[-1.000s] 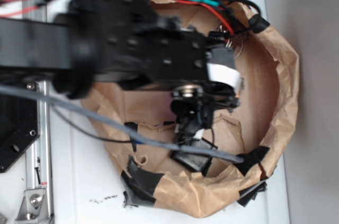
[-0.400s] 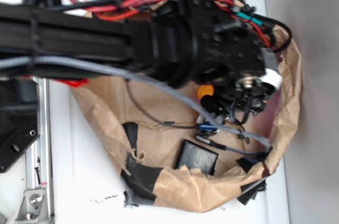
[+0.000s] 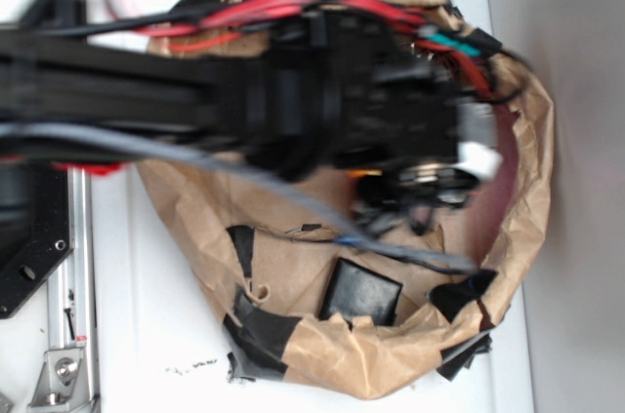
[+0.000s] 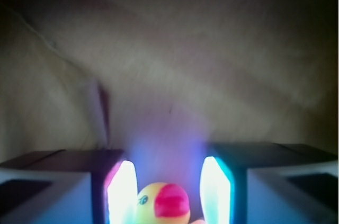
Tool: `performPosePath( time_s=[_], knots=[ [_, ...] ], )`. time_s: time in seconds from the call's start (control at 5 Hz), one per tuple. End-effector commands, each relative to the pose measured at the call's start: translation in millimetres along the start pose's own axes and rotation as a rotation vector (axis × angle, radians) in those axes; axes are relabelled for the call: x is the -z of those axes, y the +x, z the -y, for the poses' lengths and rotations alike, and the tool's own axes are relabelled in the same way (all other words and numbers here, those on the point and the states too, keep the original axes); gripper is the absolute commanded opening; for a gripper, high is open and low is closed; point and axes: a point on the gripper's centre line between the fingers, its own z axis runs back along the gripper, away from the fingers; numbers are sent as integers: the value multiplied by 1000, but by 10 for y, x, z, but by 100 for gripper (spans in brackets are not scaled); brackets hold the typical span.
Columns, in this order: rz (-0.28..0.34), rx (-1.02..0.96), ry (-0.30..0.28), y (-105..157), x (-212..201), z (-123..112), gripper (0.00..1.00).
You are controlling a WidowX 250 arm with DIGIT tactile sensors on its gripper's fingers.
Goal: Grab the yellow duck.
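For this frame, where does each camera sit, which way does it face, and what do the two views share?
Exterior: overhead, looking down into the crumpled brown paper nest; the black robot arm with red cables covers most of it, beside a black square object.
Wrist: mounted behind the gripper, looking past its glowing fingers at the small yellow rubber duck.
Shared: the paper; an orange sliver under the arm may be the duck.

Yellow duck [image 4: 159, 207] with red-pink beak, brown paper bag [image 3: 391, 359] with black tape patches, black square object [image 3: 362, 291], white surface [image 3: 156, 335]
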Motion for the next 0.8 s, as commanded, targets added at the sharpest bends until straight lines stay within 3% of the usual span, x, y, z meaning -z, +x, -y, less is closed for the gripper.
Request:
performPosePath(
  time_s=[0.0,0.2,0.4,0.6],
  knots=[
    [227,-16,105,60,-594,107,0],
    [137,57,198,40,-760,151,0],
    [28,-67,136,-96,-1076,186,0],
    [5,-309,117,-224,-1110,121,0]
  ],
)
